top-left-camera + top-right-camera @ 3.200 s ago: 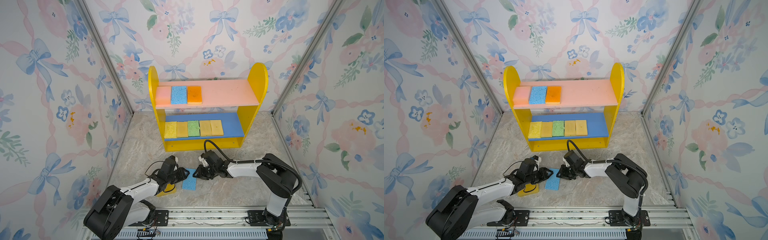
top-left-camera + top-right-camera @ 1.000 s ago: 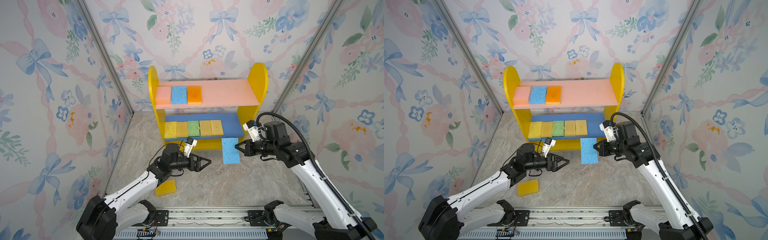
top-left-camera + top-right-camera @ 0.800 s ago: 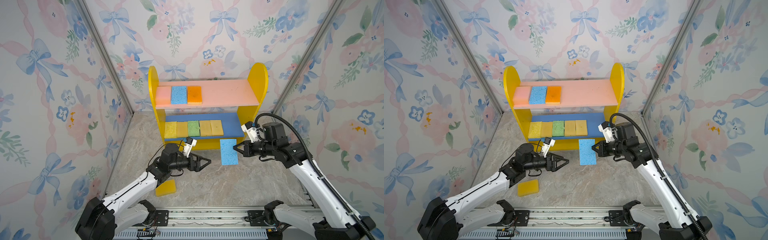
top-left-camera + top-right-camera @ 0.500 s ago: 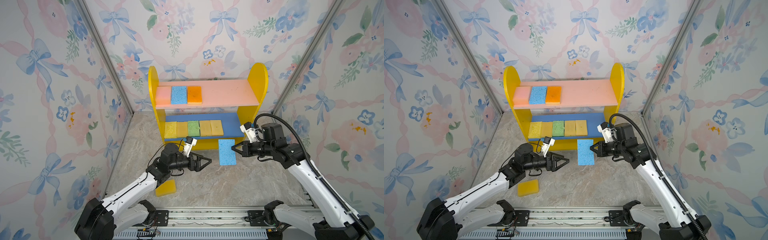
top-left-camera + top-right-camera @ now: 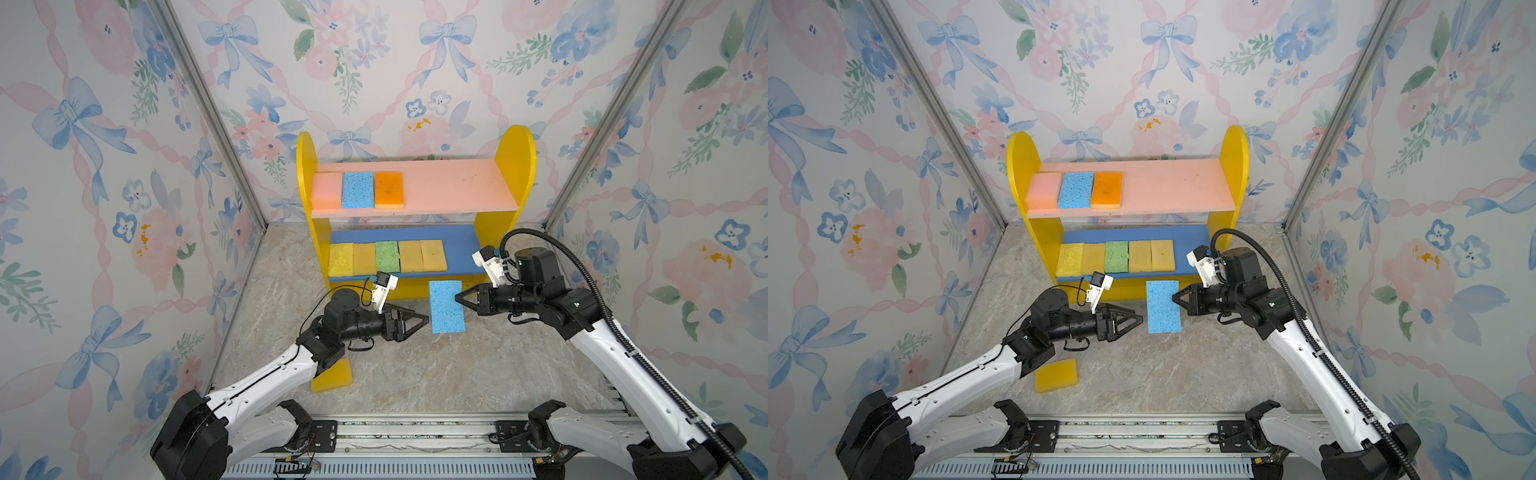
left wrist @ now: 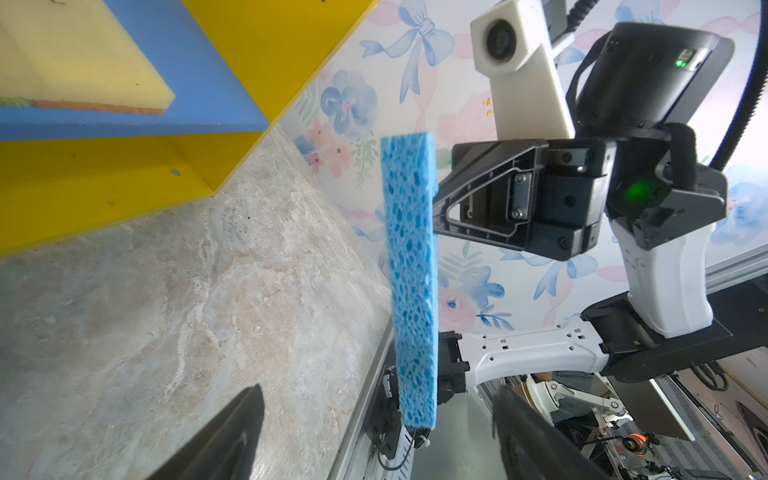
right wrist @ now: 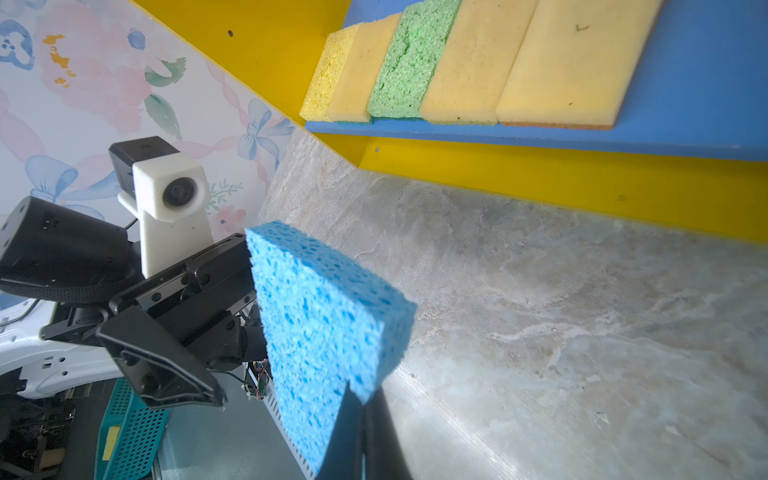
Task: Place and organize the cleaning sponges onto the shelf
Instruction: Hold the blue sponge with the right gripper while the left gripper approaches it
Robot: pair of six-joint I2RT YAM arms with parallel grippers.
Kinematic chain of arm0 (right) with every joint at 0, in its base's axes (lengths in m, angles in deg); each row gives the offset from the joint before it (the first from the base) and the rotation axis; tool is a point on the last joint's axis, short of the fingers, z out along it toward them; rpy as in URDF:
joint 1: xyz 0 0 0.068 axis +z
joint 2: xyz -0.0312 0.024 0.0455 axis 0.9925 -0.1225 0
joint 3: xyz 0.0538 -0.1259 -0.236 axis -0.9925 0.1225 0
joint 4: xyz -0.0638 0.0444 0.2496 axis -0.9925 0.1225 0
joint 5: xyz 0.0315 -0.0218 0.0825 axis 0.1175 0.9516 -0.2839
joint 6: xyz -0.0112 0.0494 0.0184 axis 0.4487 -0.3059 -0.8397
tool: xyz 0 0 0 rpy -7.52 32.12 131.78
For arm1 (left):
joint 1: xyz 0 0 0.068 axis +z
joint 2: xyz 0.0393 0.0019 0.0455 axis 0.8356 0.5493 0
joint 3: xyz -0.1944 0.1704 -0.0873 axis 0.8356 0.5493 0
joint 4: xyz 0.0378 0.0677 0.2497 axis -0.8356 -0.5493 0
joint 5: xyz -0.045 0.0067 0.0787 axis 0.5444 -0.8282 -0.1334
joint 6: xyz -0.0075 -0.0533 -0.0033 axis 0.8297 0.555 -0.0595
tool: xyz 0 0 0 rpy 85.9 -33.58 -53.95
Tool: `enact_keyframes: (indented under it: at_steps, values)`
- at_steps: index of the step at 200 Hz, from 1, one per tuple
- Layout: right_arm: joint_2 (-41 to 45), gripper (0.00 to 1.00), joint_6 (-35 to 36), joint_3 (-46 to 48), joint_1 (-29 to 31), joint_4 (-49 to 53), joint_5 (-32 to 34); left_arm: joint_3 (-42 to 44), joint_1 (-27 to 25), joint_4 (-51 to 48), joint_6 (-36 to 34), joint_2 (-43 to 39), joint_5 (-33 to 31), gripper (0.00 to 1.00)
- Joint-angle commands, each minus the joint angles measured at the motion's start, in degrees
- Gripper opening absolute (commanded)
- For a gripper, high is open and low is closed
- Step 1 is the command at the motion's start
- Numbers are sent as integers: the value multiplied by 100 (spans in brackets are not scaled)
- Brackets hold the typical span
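Pinching the blue sponge (image 5: 446, 306) by one edge above the table (image 5: 415, 365) near the shelf (image 5: 515, 158), the right claw (image 5: 457, 297) could drop it if it lets go before the spread left claw (image 5: 424, 321) closes.

ten sponges (image 5: 446, 306), one shelf (image 5: 515, 166) with two boards, two robot arms (image 5: 266, 374).
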Motion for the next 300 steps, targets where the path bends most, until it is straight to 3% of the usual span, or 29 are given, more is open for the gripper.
enact_keyframes:
  at_steps: [1,59,97,150,196,209,294,300]
  values:
    - [-75,2,-90,64,134,-180,-6,-88,-69,437,240,112,-55,81]
    - [-188,1,-189,149,455,-395,104,-21,-283,1100,743,434,-5,67]
    - [-268,1,-202,179,606,-429,184,9,-338,1335,925,492,1,49]
    - [-259,2,-199,149,646,-422,230,88,-349,1352,985,543,-44,15]
    - [-260,8,-212,161,654,-401,257,124,-345,1353,1081,669,-68,6]
    - [-250,15,-206,157,654,-388,278,133,-344,1358,1096,674,-77,5]
    - [-212,98,-158,197,663,-320,419,298,-328,1390,1196,738,-380,4]
    - [-227,97,-148,182,663,-321,439,318,-320,1394,1214,743,-404,3]
